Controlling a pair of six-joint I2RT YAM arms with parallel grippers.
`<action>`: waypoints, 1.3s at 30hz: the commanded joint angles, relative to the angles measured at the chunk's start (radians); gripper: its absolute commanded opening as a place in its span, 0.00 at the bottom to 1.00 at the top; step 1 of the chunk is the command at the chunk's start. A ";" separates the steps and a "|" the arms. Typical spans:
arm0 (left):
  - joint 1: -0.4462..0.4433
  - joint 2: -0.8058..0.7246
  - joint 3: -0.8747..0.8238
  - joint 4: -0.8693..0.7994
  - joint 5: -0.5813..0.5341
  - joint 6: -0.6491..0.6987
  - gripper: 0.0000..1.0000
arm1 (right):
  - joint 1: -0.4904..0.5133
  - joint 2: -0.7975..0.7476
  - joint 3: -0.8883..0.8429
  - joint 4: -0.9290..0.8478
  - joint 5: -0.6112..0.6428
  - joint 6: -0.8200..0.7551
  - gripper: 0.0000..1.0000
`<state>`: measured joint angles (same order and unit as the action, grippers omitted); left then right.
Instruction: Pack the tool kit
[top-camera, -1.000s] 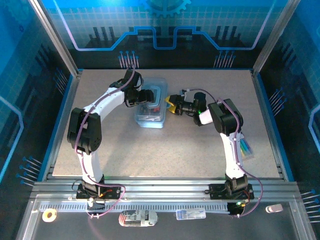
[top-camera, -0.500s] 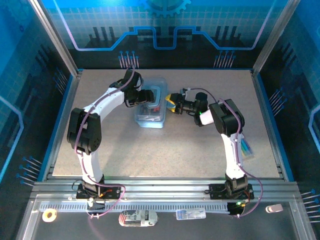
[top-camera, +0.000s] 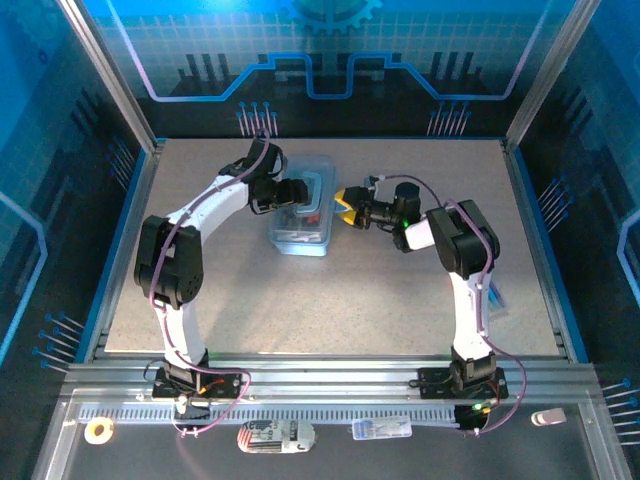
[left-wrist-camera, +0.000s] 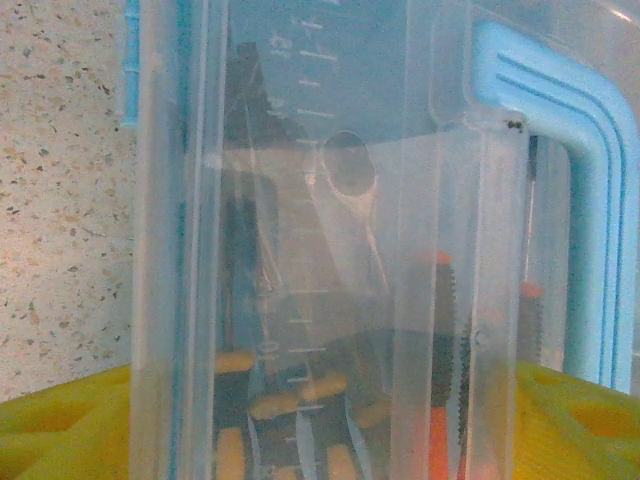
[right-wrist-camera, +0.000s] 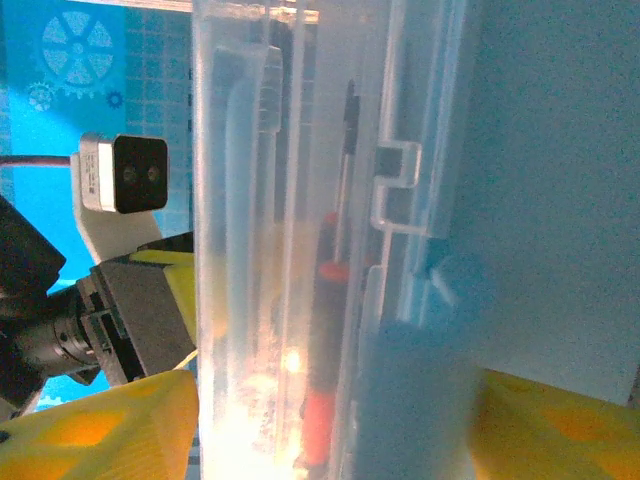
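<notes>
Right arm (top-camera: 465, 245): elbow has swung outward, toward the table's right edge, since a second ago. Forearm, which sagged before, now runs nearly level to the right gripper (top-camera: 340, 206). The cable loop over the wrist arcs higher. The upper link now covers most of the small packet (top-camera: 498, 300) lying on the table, which was plainly seen earlier.

light: even, blue-tinted | shadows: soft | wrist views: blurred close-ups | glare: low in box (right-wrist-camera: 250, 440)
</notes>
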<state>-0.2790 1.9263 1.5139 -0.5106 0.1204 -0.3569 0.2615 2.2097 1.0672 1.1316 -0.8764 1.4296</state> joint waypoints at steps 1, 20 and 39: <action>-0.002 0.147 -0.092 -0.124 0.010 -0.011 0.59 | -0.027 -0.065 -0.012 -0.114 -0.019 -0.121 0.69; -0.009 0.169 -0.087 -0.118 0.015 -0.008 0.59 | 0.043 -0.247 0.098 -0.818 0.142 -0.574 0.61; -0.012 0.178 -0.087 -0.114 0.019 -0.009 0.58 | 0.068 -0.276 0.137 -0.870 0.217 -0.609 0.55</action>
<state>-0.2844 1.9373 1.5162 -0.5098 0.1196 -0.3569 0.3244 1.9728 1.1862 0.2714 -0.6754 0.8436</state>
